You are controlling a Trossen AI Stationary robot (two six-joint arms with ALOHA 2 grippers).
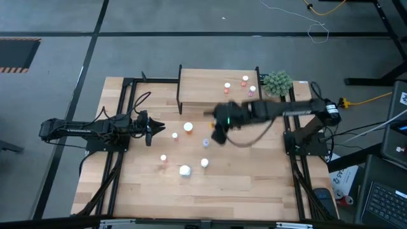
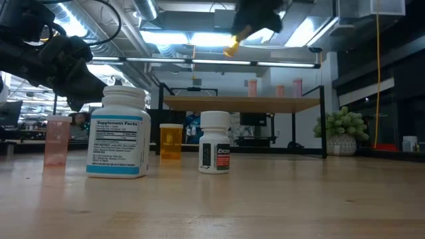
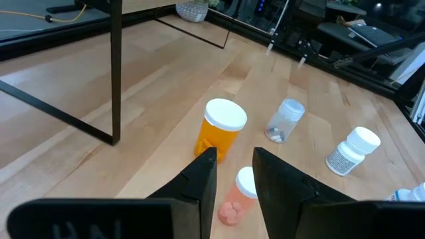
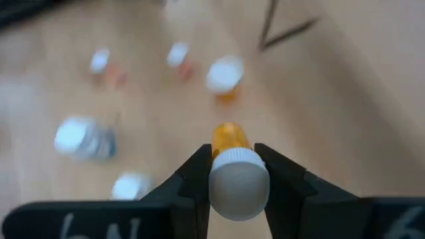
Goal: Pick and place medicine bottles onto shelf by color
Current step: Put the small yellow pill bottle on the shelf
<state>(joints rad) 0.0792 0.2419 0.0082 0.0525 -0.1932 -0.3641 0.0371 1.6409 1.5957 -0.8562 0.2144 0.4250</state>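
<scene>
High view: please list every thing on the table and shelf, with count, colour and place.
table: one, light wood, under everything.
shelf: one, light wood, far side.
shelf bottles: three, pinkish, shelf's right part.
table bottles: six, orange, pink, white, clear, mid-table.
held bottle: one, orange, in right gripper.
plant: one, green, right of shelf.
left gripper: open, dark, left of table bottles.
right gripper: shut, dark, before shelf.

Wooden table (image 1: 254,184) with scattered medicine bottles (image 1: 185,170)
</scene>
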